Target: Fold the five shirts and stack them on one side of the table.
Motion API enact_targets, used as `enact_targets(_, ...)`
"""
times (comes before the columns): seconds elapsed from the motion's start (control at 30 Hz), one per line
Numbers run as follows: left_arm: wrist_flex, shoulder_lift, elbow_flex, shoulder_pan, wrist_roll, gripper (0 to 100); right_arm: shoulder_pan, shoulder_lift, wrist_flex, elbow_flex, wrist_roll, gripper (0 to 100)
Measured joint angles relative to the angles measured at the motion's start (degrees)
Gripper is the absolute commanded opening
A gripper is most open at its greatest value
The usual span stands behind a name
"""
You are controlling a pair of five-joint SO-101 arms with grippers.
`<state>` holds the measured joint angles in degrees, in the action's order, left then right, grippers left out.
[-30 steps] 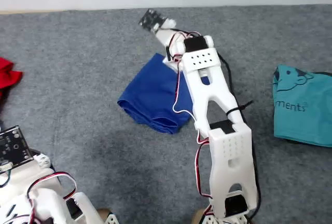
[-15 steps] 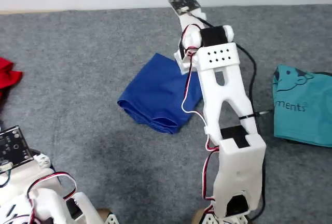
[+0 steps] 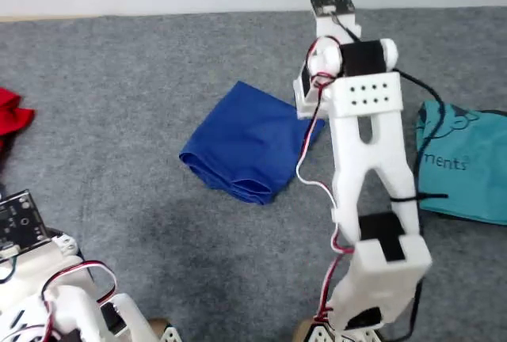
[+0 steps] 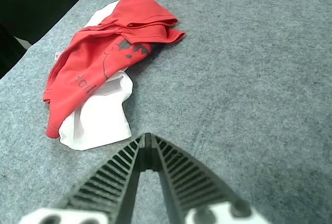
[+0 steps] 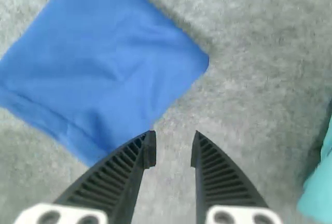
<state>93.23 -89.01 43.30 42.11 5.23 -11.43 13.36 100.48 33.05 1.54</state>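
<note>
The blue shirt [image 3: 249, 148] lies folded mid-table, with the right gripper [image 5: 173, 137] just off its corner, fingers parted and empty; the left gripper [image 4: 149, 140] is closed on nothing. Plenty left, it seems: the red shirt [image 4: 104, 58] and white shirt [image 4: 98, 123] lie crumpled together, and the teal shirt [image 3: 463, 164] sits well apart, stacked on a black one.

Counting five shirts on the one grey tabletop [image 3: 119, 73]: one blue shirt [image 3: 245, 144], one teal shirt [image 3: 463, 164], one red shirt, one white shirt and one black shirt, so one of each colour, no doubles. Then two arms, the right arm [image 3: 368, 176] and the left arm [image 3: 55, 302]. Two tools too, one each: left tool [image 4: 150, 143], right tool [image 5: 171, 149].
</note>
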Motion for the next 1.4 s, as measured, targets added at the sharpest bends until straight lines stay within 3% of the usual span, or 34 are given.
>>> enact_targets(0.27, 0.0, 0.0, 0.0, 0.0, 0.0, 0, 0.0, -12.0, 0.0, -17.8, 13.7, 10.8)
enact_targets(0.5, 0.0, 0.0, 0.0, 0.0, 0.0, 0, -4.1, -9.8, -0.9, -24.0, 17.4, 11.9)
enact_targets(0.73, 0.0, 0.0, 0.0, 0.0, 0.0, 0, -9.0, 2.2, -4.0, -24.1, 28.9, 39.0)
enact_targets(0.8, 0.0, 0.0, 0.0, 0.0, 0.0, 0, -9.9, 4.7, -5.8, -24.1, 29.8, 42.4)
enact_targets(1.4, 0.0, 0.0, 0.0, 0.0, 0.0, 0, -11.7, 10.0, -26.1, -24.4, 30.4, 39.5)
